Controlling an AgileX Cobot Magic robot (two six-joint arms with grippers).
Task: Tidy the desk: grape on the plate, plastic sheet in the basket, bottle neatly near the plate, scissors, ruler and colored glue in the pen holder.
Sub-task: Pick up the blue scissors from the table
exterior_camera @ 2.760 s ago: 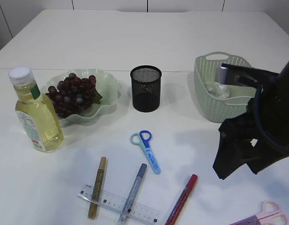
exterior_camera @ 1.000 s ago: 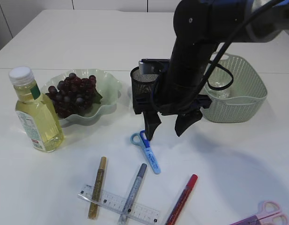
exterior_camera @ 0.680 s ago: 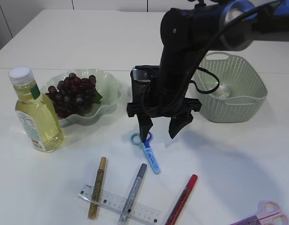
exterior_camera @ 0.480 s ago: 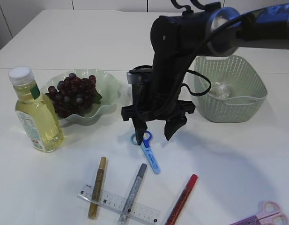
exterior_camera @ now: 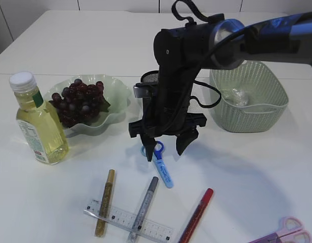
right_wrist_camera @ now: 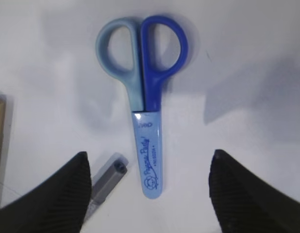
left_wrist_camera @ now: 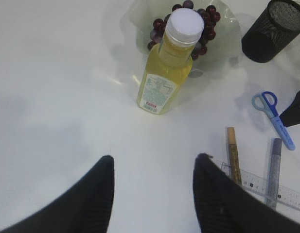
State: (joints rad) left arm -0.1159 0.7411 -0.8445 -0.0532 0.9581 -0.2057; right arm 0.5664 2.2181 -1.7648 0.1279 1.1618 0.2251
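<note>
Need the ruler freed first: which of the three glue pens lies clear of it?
The red glue pen, rightmost; the gold and silver ones both cross the ruler.

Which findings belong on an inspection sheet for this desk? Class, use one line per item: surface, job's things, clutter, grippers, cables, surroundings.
Surface: white table, dry.
Job's things: grapes on plate; bottle upright beside it; plastic sheet in basket; blue scissors, ruler and three glue pens loose; pen holder shows nothing inside.
Clutter: pink scissors at the edge.
Grippers: right gripper open over the blue scissors; left gripper open, holding nothing.
Cables: black loops on right arm.
Surroundings: another white surface behind the table, pale panels beyond.
</note>
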